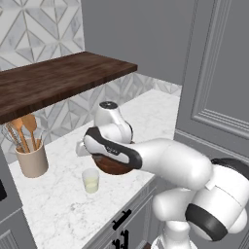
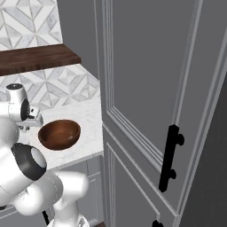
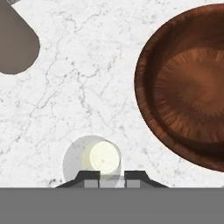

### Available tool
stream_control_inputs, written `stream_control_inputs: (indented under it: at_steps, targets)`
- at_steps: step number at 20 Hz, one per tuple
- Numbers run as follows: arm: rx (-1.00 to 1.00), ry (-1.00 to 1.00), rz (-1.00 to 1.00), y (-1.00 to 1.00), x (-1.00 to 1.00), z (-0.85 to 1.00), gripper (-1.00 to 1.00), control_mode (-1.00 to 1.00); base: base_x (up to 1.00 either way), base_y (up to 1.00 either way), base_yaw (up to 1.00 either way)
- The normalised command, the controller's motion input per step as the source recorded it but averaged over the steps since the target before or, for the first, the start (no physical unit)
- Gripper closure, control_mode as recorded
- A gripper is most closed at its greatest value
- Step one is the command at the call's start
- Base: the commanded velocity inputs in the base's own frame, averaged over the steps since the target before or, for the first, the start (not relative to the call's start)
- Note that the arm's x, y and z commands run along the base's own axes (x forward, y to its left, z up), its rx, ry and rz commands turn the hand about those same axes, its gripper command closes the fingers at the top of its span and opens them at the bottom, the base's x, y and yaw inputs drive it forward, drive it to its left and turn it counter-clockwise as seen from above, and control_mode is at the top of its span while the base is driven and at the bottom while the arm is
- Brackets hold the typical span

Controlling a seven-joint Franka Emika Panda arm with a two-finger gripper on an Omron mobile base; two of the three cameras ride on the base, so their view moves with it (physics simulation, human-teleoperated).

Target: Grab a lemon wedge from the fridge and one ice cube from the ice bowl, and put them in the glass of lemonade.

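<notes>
**kitchen_lurker:** So I was standing by the counter [image 1: 63, 204] when the arm hung over it. The glass of lemonade [image 1: 90, 181] sat on the marble just beside the ice bowl [image 2: 59, 134], close but not touching as far as I could see. From the hand view the gripper [image 3: 111, 178] was right above the glass, with the fingertips [image 3: 89, 177] near its rim.

**panda_fan:** Were the jaws open or clamped on something?

**kitchen_lurker:** Narrow gap, mostly together. I couldn't tell whether anything was pinched in there, though the tips were visible at the bottom of the picture. The bowl looked bare brown inside to me, no cube I could pick out.

**panda_fan:** How'd you rate the handling?

**kitchen_lurker:** My guess: an ice cube is the nasty one. Small, hard, slick, so I'd pinch it across two flat faces, dead centre, or it squirts out. A lemon wedge would be soft and wet, so take it gently across the rind. The glass looked light, thin and easy to tip, so I'd drop things straight in from above and never nudge the rim. The bowl looked sturdy by comparison.

**panda_fan:** Anything else close by?

**kitchen_lurker:** A beige utensil cup [image 1: 32, 160] with wooden spoons, well apart from the glass.
</notes>
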Motion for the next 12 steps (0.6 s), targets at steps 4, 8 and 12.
stream_control_inputs:
  at_steps: [4, 8, 12]
  targets:
    - [0.00, 0.00, 0.06, 0.14, -0.08, -0.18, 1.00, -1.00, 0.00, 0.00, 0.00]
    - [0.00, 0.00, 0.01, 0.02, 0.00, -0.13, 1.00, -1.00, 0.00, 0.00, 0.00]
    - [0.00, 0.00, 0.00, 0.03, 0.00, -0.02, 1.00, -1.00, 0.00, 0.00, 0.00]
